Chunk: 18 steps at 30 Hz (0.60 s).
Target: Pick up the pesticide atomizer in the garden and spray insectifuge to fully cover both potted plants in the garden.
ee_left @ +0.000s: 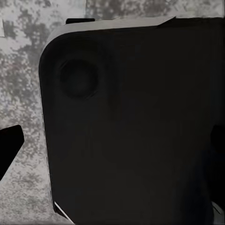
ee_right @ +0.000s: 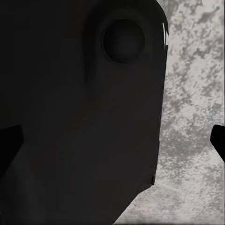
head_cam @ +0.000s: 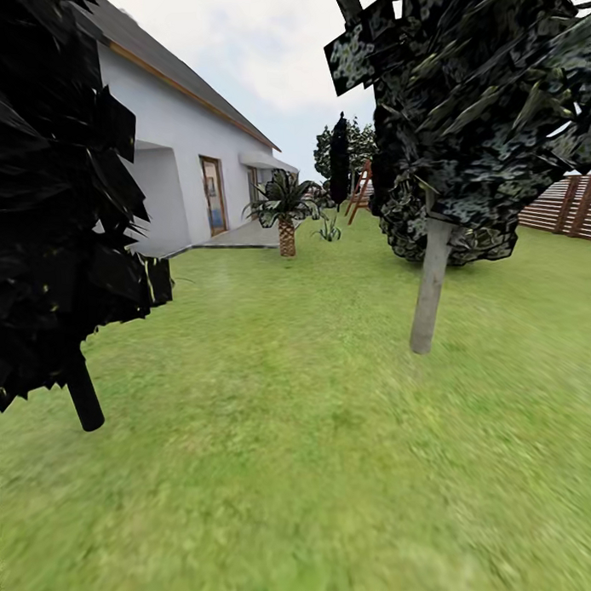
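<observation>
The robot is facing the lawn (head_cam: 317, 431) beside the white house (head_cam: 180, 155), searching, and I cannot tell either hand's state.

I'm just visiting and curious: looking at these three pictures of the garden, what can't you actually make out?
- Head view: the white house is partly covered by the dark-leaved tree at the left edge.
- Head view: the brown slatted wooden fence is cut off by the right edge and by the pale-trunked tree.
- Head view: the reddish frame beyond the small palm tree is too small to identify.
- Both wrist views: a black robot body panel blocks most of the mottled grey surface; whether either gripper is open is unclear.
</observation>
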### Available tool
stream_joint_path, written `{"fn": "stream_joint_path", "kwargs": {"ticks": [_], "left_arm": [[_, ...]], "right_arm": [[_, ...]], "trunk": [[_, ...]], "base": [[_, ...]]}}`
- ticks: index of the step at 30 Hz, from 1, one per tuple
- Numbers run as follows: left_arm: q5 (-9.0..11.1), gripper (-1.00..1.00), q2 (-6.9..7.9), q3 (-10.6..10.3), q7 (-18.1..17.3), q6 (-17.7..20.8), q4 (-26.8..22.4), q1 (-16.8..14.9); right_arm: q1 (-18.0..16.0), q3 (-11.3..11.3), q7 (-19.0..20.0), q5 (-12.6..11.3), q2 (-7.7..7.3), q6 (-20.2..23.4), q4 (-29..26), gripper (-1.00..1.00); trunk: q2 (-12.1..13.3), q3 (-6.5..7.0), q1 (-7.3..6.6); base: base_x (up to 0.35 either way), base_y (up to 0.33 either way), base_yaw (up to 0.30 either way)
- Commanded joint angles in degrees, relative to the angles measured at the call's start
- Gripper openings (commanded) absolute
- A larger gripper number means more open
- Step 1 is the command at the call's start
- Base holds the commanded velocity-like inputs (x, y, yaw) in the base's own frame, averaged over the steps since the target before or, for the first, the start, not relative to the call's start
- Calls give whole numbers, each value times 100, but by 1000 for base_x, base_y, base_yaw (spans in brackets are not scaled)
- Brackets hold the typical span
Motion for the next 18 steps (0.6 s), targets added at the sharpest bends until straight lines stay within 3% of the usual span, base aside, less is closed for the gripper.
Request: {"fn": "stream_joint_path", "kwargs": {"ticks": [1,7,11,18], "left_arm": [[0,100,-9,-2,-1,-12,-8,0],[-1,100,-32,-3,-1,-14,-11,0],[-1,100,-34,2,-1,-14,-11,0],[-1,100,-35,14,-1,-14,-44,-2]], "right_arm": [[-2,1,2,1,3,-1,-2,100],[-2,-27,4,-34,-7,-1,-8,100],[-2,-33,4,-39,-9,-1,-8,100],[-2,-34,-4,-40,-10,-1,-13,100]], "trunk": [[-3,-5,-3],[-3,-5,-3],[-3,-5,-3],[-3,-5,-3]], "base": [[-263,-170,0],[-274,-179,14],[-282,-175,179],[-73,-41,116]]}}
